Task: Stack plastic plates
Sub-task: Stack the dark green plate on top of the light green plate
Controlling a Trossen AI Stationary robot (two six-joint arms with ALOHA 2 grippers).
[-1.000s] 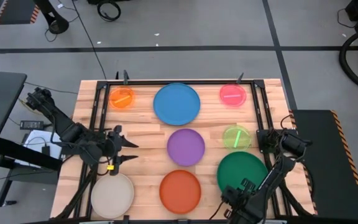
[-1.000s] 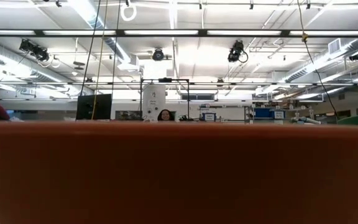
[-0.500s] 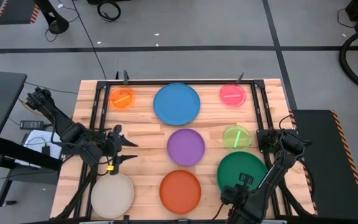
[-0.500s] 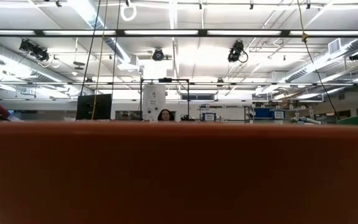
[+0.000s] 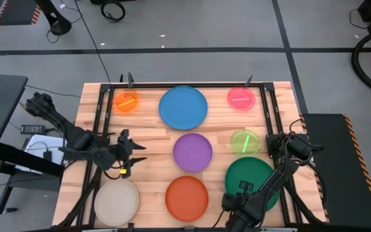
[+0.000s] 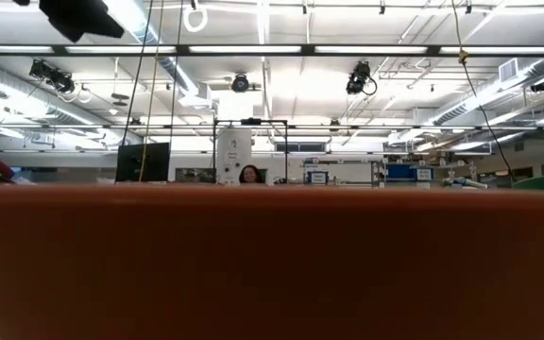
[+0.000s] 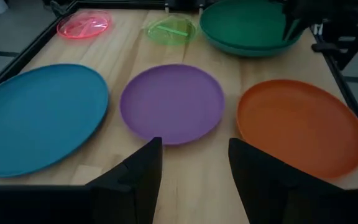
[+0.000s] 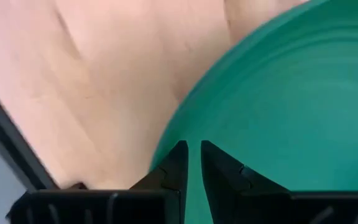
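Eight plates lie flat and apart on the wooden table: blue [image 5: 183, 107], small orange [image 5: 126, 101], pink [image 5: 241, 97], lime [image 5: 245, 142], purple [image 5: 192, 152], orange-red [image 5: 187, 197], cream [image 5: 116, 202] and dark green [image 5: 253, 174]. In the left wrist view a teal rim [image 7: 247, 51] shows under the dark green plate [image 7: 247, 25]. My left gripper [image 5: 140, 152] is open, left of the purple plate [image 7: 171, 102] and facing it. My right gripper [image 5: 242, 188] hangs over the green plate's near-left rim [image 8: 173, 134], its fingers only a narrow gap apart.
Black frame rails [image 5: 98, 129] run along the table's left, right and far sides. The orange-red plate's rim [image 6: 272, 264] fills the lower half of the low view, and a dark arm part [image 6: 78, 14] shows at its top. Bare wood [image 5: 150, 138] lies between the plates.
My left gripper has moved a little lower, left of the purple plate, still open. My right arm has shifted toward the table's left along the near edge, over the green plate. No plate has moved.
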